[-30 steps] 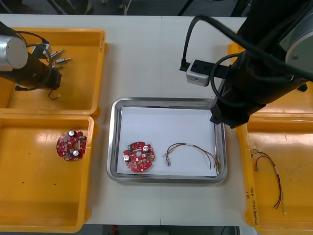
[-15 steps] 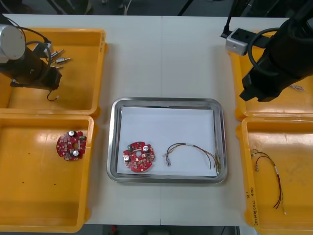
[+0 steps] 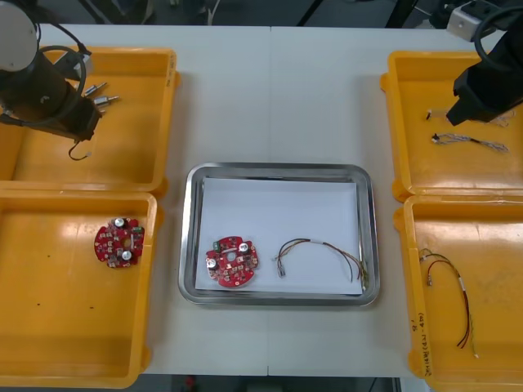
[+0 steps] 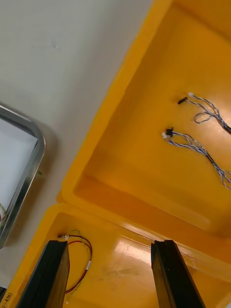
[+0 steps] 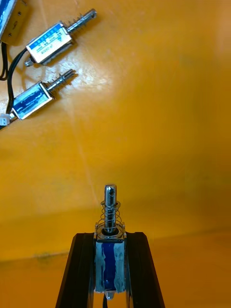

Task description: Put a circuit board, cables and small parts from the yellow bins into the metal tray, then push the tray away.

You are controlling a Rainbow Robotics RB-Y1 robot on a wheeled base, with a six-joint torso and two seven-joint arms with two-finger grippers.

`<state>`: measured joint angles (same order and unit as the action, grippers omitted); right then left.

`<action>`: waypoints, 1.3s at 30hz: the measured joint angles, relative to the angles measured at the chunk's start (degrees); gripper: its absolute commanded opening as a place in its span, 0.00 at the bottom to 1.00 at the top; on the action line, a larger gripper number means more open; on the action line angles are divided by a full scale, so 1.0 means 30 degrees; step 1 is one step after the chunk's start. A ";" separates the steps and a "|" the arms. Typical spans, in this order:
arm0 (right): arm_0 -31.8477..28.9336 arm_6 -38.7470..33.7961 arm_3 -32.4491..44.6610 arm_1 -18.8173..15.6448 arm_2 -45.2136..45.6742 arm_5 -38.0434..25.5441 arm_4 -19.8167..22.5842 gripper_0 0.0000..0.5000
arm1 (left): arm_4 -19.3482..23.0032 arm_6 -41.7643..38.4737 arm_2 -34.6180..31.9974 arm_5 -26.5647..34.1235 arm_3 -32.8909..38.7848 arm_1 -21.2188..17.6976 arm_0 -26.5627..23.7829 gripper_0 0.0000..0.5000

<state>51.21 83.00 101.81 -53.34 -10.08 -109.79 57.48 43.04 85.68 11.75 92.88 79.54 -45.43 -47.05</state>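
Since 1 s ago the right gripper (image 4: pixel 110 243) has swung off the metal tray's (image 3: pixel 189 237) upper-right corner to the upper right of the front view. It is now over the upper-right yellow bin (image 3: pixel 391 122), which holds 2 twisted blue and white cables (image 4: pixel 192 142); its fingers stand apart, holding nothing. At upper left, the left gripper (image 5: pixel 110 236) has its fingers clamped on a small metal part (image 5: pixel 110 202) and has drifted slightly up-frame over the upper-left yellow bin (image 3: pixel 122 147). The tray, at centre, holds a circuit board (image 3: pixel 232 262) and a red and yellow cable (image 3: pixel 323 249). A strip of worktop (image 3: pixel 270 98) separates its rim from each bin.
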 measured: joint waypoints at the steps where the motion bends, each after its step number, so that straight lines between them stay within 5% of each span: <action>1: 0.0000 0.0000 -0.0216 -0.0003 0.0112 0.0000 -0.0176 1.00 | -0.0001 -0.0154 0.0000 0.0246 0.0348 0.0000 0.0000 0.00; 14: 0.0002 -0.0007 -0.3878 0.0596 0.3096 -0.0003 -0.2863 1.00 | 0.0845 -0.7500 0.0000 0.3853 0.5333 -0.0014 0.0000 0.00; 21: 0.0003 -0.0072 -0.4384 0.0651 0.3471 -0.0003 -0.4810 1.00 | 0.1184 -0.8497 0.0035 0.5314 0.7692 0.0020 0.0000 0.00; 27: 0.0003 -0.0969 -0.5529 0.1325 0.4412 -0.0003 -0.6328 1.00 | 0.1184 -1.0303 0.0892 0.5269 0.9044 0.0248 0.0000 0.01; 35: 0.0003 -0.1359 -0.5981 0.1961 0.4864 -0.0003 -0.7689 1.00 | 0.0654 -1.7109 0.3114 0.4208 0.9660 0.1270 -0.0021 0.01; 39: 0.0003 -0.3063 -0.6081 0.2508 0.5073 -0.0003 -0.8617 1.00 | 0.0055 -1.7450 0.4355 0.4069 0.9659 0.1985 -0.0248 0.01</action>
<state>51.22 73.81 83.56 -45.82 5.14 -109.80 31.63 43.20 33.33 24.81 105.09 108.52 -39.47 -47.79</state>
